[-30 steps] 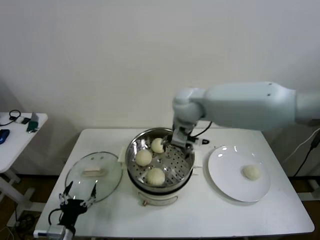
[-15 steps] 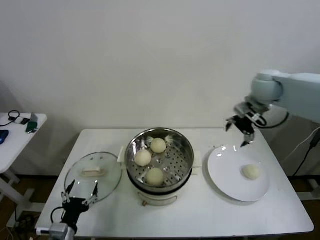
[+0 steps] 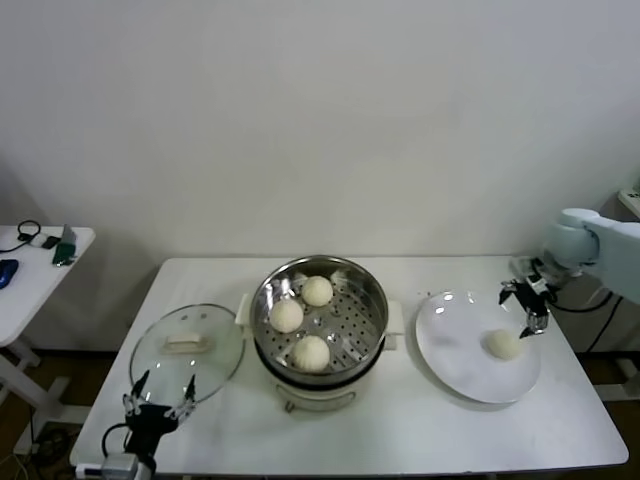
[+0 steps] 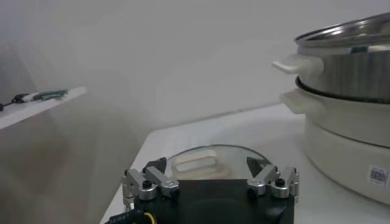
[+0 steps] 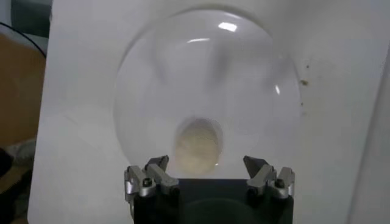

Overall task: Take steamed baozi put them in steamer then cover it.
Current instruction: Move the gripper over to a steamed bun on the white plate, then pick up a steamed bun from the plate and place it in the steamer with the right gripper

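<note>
We see the table [image 3: 400, 440] w/ the steamer [image 3: 319, 318] mid-counter holding three buns [image 3: 311, 352]. Lid [image 3: 187, 349] lies near the left edge. Plate [image 3: 455, 365] by the right edge carries one bun [image 3: 503, 344]. Right gripper [image 3: 526, 304] hovers above it, fingers wide, empty. Left gripper [image 3: 157, 409] at front-left corner, spread, empty.

Head cam high, angled down on table [image 3: 420, 440]; left wrist low, level; right wrist overhead — plate [image 3: 450, 350] at 3 o'clock shared.

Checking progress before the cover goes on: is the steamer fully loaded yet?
No. Three baozi sit in the steamer; the fourth lies on the plate, below the open right gripper.
</note>
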Robot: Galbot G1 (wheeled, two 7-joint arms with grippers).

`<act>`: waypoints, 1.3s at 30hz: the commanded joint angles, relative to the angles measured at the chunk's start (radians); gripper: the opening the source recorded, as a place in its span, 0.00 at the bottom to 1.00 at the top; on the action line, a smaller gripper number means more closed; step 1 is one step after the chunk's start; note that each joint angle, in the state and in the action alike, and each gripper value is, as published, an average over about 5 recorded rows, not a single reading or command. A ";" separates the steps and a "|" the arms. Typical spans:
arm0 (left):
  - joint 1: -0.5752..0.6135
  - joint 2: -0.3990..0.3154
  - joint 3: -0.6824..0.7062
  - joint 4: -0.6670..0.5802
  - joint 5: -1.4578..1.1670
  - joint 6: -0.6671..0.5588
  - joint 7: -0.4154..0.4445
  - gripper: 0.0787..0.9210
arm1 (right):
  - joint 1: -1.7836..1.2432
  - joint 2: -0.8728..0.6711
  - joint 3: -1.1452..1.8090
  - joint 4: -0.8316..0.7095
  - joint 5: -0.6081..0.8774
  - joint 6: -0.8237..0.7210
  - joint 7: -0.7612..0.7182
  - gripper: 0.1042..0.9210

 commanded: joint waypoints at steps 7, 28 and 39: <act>0.010 0.000 -0.002 -0.003 0.004 -0.001 0.000 0.88 | -0.348 0.014 0.301 -0.145 -0.107 -0.049 0.045 0.88; 0.020 0.003 0.001 -0.022 0.004 -0.002 0.000 0.88 | -0.385 0.028 0.370 -0.161 -0.113 -0.049 0.080 0.77; 0.018 -0.001 0.005 -0.030 0.006 -0.003 0.000 0.88 | -0.237 -0.012 0.292 -0.082 -0.028 -0.050 0.045 0.67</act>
